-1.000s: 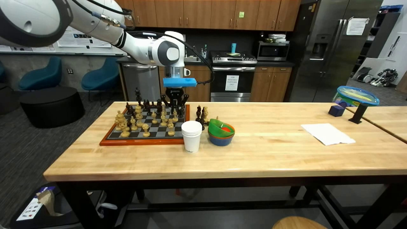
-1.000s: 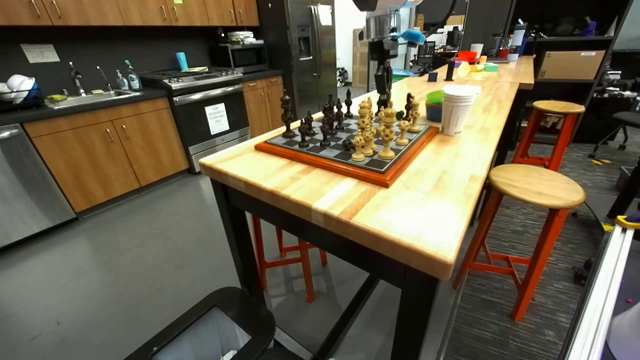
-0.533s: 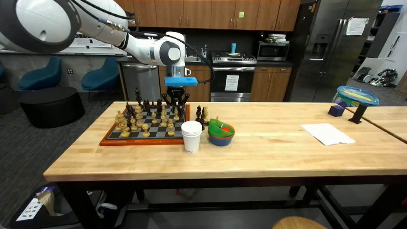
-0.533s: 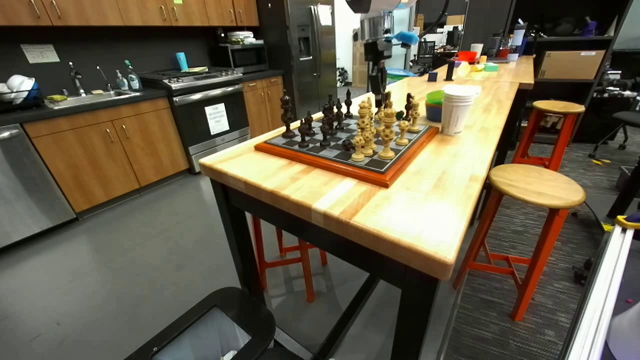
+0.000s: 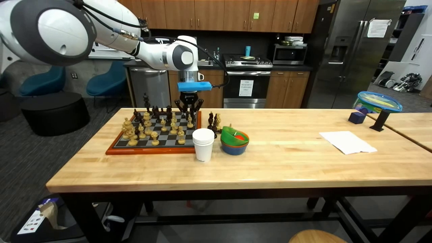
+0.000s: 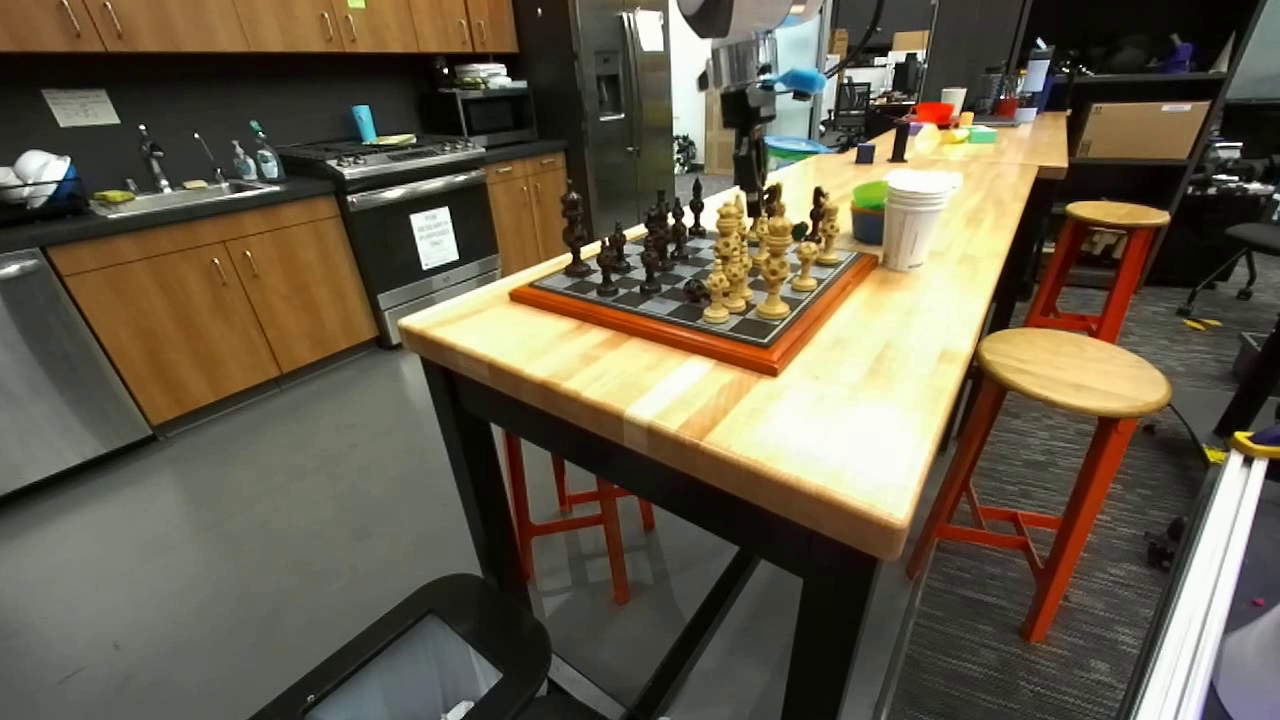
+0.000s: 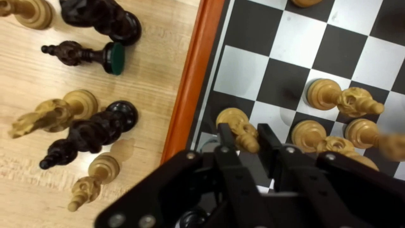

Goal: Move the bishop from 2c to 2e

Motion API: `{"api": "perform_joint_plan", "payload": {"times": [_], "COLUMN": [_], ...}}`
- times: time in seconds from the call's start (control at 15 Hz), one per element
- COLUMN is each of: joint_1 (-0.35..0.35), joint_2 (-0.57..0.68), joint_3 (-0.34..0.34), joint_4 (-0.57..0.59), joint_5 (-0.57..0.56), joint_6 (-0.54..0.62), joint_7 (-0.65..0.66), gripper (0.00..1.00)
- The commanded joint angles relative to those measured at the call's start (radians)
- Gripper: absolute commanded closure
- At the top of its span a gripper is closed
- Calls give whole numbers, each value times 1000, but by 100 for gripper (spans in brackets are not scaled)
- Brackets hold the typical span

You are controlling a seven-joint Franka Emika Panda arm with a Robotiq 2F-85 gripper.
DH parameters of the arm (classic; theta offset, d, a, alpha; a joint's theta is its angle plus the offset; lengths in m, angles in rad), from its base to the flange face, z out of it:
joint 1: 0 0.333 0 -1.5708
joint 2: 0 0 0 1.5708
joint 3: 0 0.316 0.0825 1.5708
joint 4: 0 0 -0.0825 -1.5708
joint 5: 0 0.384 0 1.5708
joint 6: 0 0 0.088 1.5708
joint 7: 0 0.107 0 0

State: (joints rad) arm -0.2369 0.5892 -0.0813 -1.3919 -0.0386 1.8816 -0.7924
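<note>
A light wooden chess piece with a ribbed tip shows between my fingers in the wrist view (image 7: 233, 116) and under the gripper in an exterior view (image 5: 190, 123). I cannot tell for sure whether it is the bishop. My gripper (image 7: 244, 128) has a fingertip against each side of its upper part; the gripper also shows in both exterior views (image 5: 189, 113) (image 6: 751, 190). The piece is near the board's frame edge, over a dark square. Whether its base touches the board is unclear. The chessboard (image 5: 155, 151) has an orange-red frame and holds light and dark pieces.
Loose light and dark pieces stand beside the board; a dark piece (image 7: 76, 53) lies on its side there. Light pieces (image 7: 324, 94) stand close to the right finger. White stacked cups (image 5: 203, 145) and coloured bowls (image 5: 234, 145) stand at the board's edge.
The gripper and the light piece under it have shifted slightly right in an exterior view; the gripper has moved left, toward the kitchen side, in an exterior view. The other pieces have not moved.
</note>
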Motion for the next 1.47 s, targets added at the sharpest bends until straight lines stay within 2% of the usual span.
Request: {"api": "perform_joint_plan", "payload": {"times": [0.0,0.13,0.2,0.33,0.73,0.93,1.13,1.4], "joint_1": [-6,-7,-8,-10,-19,-28,-46,-66], "joint_2": [34,39,40,38,11,-38,-166,-339], "joint_3": [7,7,6,6,5,9,19,10], "joint_4": [63,71,73,71,54,6,-149,-326], "joint_5": [-26,-27,-27,-27,-20,-5,43,145], "joint_6": [-44,-50,-50,-50,-43,-30,14,3], "joint_7": [7,8,8,9,6,3,-6,-26], "gripper": [94,92,51,45,7,0,0,0]}}
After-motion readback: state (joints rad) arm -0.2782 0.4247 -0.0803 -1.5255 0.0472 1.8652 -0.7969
